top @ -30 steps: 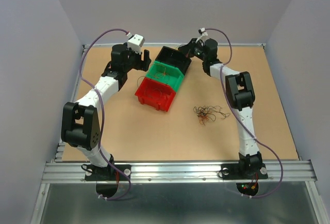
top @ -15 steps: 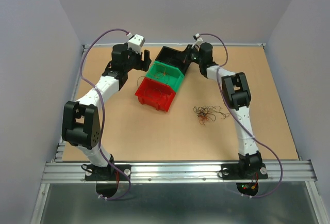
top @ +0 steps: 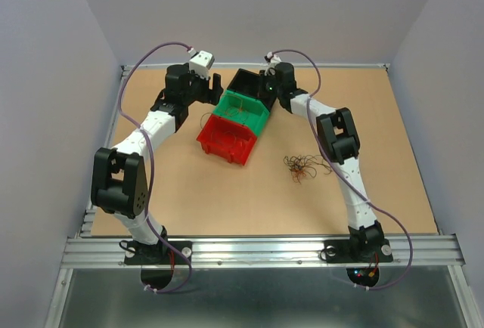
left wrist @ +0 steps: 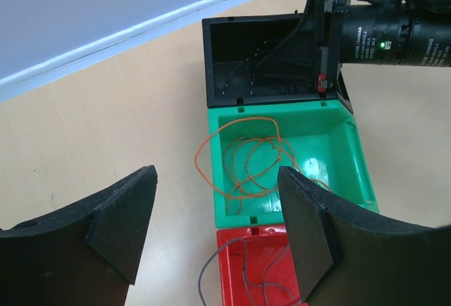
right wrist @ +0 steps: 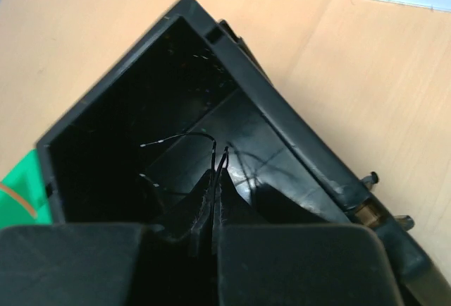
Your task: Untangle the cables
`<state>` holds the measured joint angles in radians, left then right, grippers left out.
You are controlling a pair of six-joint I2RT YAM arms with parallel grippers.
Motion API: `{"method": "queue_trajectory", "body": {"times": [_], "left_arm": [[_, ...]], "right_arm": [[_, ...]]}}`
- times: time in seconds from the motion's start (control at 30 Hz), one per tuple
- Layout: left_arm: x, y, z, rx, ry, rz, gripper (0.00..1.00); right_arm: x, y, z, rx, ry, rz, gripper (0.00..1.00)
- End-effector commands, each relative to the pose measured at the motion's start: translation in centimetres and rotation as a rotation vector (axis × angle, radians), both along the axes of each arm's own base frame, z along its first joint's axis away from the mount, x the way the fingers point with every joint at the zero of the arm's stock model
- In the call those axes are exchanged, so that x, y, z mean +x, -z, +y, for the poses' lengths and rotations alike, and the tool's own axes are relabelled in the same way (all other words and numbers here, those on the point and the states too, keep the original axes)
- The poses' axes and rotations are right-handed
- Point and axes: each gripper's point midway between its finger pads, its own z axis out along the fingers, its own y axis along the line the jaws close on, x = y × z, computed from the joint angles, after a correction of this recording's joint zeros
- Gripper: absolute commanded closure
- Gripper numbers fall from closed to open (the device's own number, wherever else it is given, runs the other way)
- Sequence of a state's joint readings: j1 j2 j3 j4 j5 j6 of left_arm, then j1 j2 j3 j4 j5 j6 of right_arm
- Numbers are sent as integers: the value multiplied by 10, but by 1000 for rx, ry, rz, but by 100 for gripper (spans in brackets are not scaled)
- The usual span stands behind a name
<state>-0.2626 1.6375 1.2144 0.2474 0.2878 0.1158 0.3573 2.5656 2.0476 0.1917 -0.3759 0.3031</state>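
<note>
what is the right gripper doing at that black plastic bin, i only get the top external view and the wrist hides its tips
observer: In the right wrist view the right gripper is shut with its tips down inside the black plastic bin. A hair-thin dark wire runs out from between them.
operator: ok and is anything in the green plastic bin next to it
observer: Yes. The left wrist view shows thin orange wire loops lying in the green plastic bin, with one loop sticking out past its rim.
</note>
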Motion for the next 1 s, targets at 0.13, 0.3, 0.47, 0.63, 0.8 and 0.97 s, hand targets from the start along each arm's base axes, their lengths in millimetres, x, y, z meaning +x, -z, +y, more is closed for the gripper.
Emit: {"method": "queue_trajectory", "body": {"times": [0.13,0.3,0.47,0.63,0.8,0.97], "left_arm": [[7,-37,-7,-10,18,-88,20],[6,-38,-5,-6,8,-91,20],[5,-40,-5,-7,6,-99,20],[5,-39,-6,-1,7,-100,20],[4,-39,-6,5,6,-103,20],[2,-40,-11,17,11,-111,20]], "right_arm": [[6,-20,-16,-101,80,-48,75],[5,-54,-10,-68,63,-95,74],[-14,-72,-6,-67,61,-136,66],[-29,-112,-6,-38,76,-215,53],[-42,-125,-19,-37,116,-239,34],[-49,-126,-29,-46,153,-239,33]]}}
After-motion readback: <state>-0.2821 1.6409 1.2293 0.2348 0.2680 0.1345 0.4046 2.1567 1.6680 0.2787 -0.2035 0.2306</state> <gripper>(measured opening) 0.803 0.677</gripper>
